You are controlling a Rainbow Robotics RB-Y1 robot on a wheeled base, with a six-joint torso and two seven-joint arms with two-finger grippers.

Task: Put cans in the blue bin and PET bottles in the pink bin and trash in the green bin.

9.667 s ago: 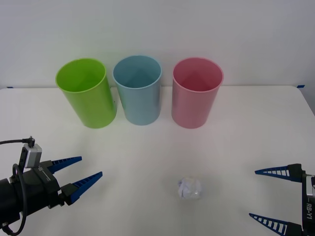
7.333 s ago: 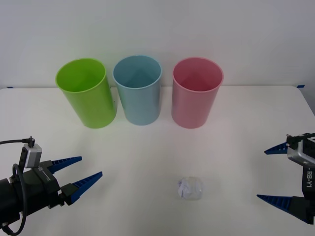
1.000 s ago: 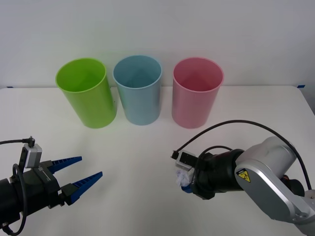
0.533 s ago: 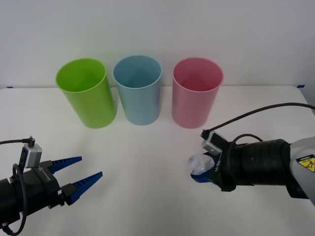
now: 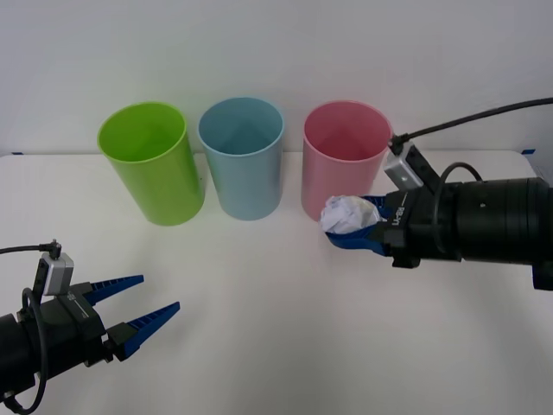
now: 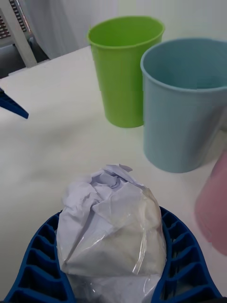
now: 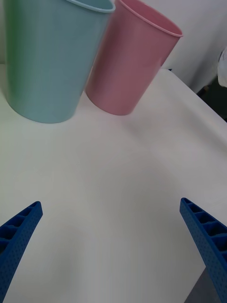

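Note:
The trash (image 5: 347, 214), a crumpled white wad, is held off the table by my right gripper (image 5: 356, 226), which is shut on it in front of the pink bin (image 5: 344, 173). In the right wrist view the trash (image 6: 111, 232) sits between the blue fingers (image 6: 35, 265), with the green bin (image 6: 123, 66) and blue bin (image 6: 187, 102) beyond it. The green bin (image 5: 154, 162), blue bin (image 5: 244, 156) and pink bin stand in a row at the back, left to right. My left gripper (image 5: 138, 313) rests open at the near left, over bare table (image 7: 118, 189).
The white table (image 5: 276, 328) ends at a white wall behind the bins. The left wrist view shows the blue bin (image 7: 47, 61) and pink bin (image 7: 130, 61) ahead of the open fingers.
My right gripper reached in, shut on the trash and lifted it up and back toward the bins. The left arm has not moved.

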